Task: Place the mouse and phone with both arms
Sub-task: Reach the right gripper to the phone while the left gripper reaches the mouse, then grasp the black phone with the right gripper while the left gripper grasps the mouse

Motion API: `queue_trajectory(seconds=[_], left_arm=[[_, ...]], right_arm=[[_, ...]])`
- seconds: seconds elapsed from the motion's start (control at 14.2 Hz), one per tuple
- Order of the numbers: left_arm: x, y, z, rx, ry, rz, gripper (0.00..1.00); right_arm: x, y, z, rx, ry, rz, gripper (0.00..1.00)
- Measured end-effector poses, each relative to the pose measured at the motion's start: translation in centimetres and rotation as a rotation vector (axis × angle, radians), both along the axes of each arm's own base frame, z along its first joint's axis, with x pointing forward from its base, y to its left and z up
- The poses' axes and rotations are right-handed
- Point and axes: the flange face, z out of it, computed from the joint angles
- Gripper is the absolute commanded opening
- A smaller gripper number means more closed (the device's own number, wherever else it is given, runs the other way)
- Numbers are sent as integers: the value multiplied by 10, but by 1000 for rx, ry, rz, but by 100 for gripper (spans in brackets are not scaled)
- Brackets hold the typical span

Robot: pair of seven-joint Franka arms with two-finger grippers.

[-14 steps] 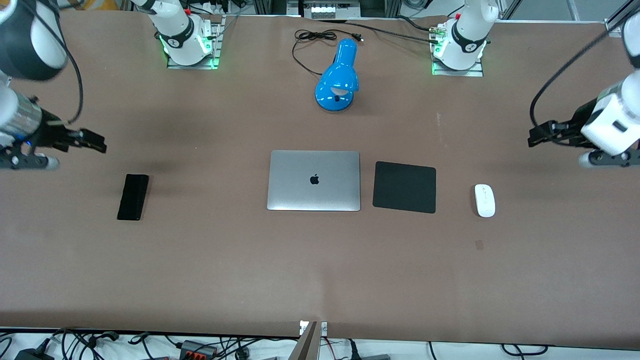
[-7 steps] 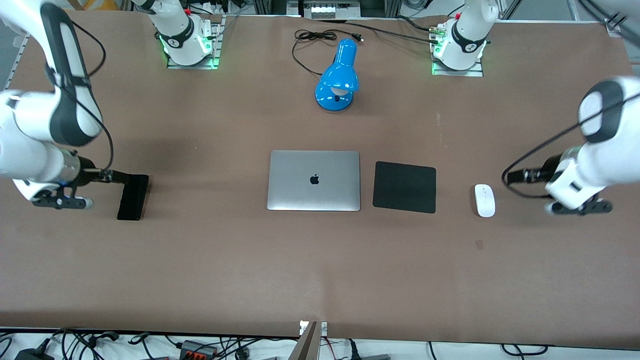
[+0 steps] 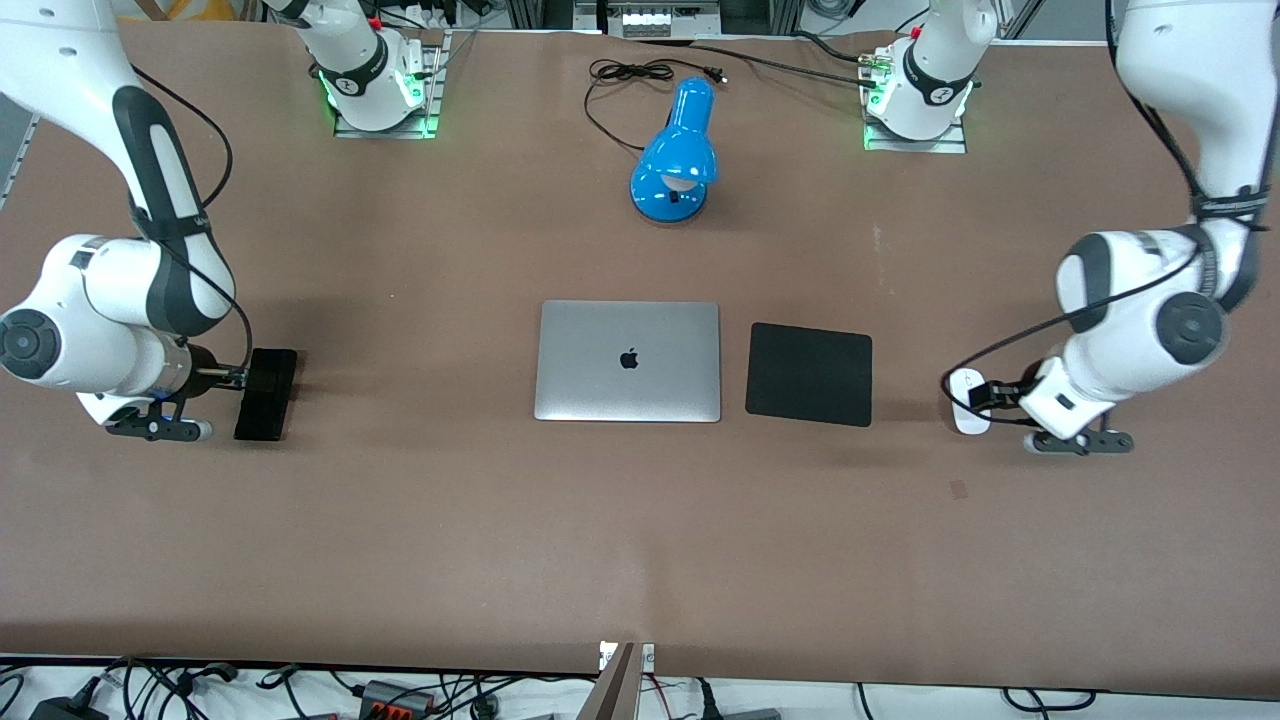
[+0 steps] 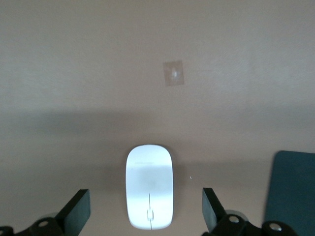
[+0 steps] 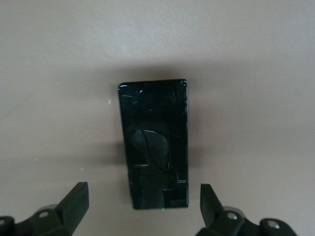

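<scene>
On the brown surface [image 3: 420, 520], the phone [image 3: 266, 394] lies flat toward the right arm's end, well apart from the closed silver laptop [image 3: 628, 361] at the middle. The right gripper [image 3: 262, 378] sits directly over the phone, its fingers spread wide; in the right wrist view one fingertip [image 5: 75, 197] shows on each long side of the phone [image 5: 154, 142], clear of its edges, so nothing is gripped. The mouse [image 3: 964, 408] rests toward the left arm's end, near the black mouse pad [image 3: 809, 374], which lies just beside the laptop. The left gripper [image 3: 985, 394] is over the mouse, likewise spread wide: the left wrist view shows the mouse [image 4: 149, 186] centred between the two fingertips [image 4: 78, 210] with bare surface on either side, untouched. A corner of the mouse pad [image 4: 291, 191] shows in that view too. A blue desk lamp [image 3: 675, 152] stands farther from the front camera than the laptop, between the two arm bases.
</scene>
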Motion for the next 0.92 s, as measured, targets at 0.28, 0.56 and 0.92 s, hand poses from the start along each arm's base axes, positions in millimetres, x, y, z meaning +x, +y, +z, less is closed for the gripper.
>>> queue_trajectory(seconds=[0.28, 0.56, 0.92], left_arm=[[-39, -4, -49, 7, -135, -28, 100], [-47, -2, -68, 11, -153, -57, 100], [-49, -2, -80, 10, -142, -59, 66]], right_arm=[[1, -1, -32, -3, -6, 2, 100], [-2, -1, -51, -1, 20, 2, 100], [2, -1, -58, -2, 22, 3, 100]])
